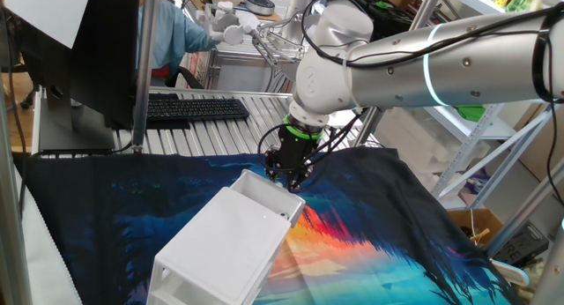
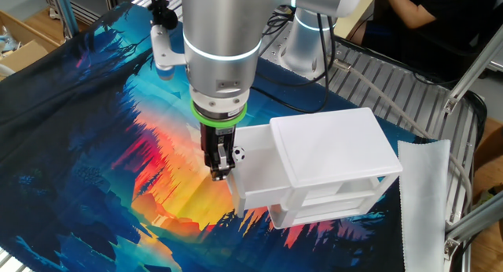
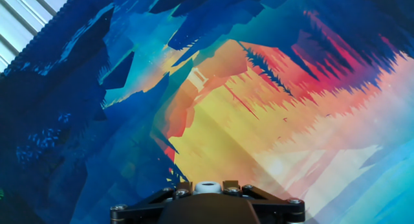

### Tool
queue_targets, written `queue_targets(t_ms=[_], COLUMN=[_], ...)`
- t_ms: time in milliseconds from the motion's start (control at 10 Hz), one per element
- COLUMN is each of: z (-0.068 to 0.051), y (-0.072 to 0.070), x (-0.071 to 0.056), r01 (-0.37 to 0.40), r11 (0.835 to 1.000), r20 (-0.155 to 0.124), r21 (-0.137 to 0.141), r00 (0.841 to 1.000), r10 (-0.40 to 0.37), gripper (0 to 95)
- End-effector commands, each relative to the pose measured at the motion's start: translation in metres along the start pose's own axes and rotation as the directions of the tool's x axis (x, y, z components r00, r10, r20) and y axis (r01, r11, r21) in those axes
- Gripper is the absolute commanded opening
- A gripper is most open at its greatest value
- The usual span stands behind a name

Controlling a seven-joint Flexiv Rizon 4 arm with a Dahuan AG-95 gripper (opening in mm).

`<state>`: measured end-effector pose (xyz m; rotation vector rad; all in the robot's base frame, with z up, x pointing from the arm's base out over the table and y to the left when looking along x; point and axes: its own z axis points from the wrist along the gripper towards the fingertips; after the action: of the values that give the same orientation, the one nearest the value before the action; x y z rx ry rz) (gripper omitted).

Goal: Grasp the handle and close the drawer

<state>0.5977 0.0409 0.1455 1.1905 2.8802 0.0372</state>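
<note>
White cabinet (image 1: 225,248) sits closest in one fixed view, resting on a colourful printed cloth (image 1: 370,243) that covers the table. Its drawer (image 2: 255,166) stands partly pulled out at the end facing the arm, a shallow white tray. At the drawer's front edge the gripper (image 2: 220,171) points straight down, fingers drawn narrow, though whether they pinch the handle cannot be told. Behind lies a black keyboard (image 1: 196,108).
</note>
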Motion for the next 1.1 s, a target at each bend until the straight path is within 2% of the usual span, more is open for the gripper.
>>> queue_targets(t_ms=[100,600,900,1100], z=[-0.002,0.003,-0.007,-0.004], y=[0.001,-0.001,-0.001,-0.002], x=[0.003,0.019,0.021,0.024], r01=[0.003,0.007,0.011,0.009], r11=[1.000,1.000,1.000,1.000], r20=[-0.002,0.000,-0.018,-0.018], r21=[0.000,0.002,0.002,0.004], r00=[1.000,1.000,1.000,1.000], r10=[-0.003,-0.007,-0.011,-0.009], gripper=[0.0,0.0,0.0,0.0])
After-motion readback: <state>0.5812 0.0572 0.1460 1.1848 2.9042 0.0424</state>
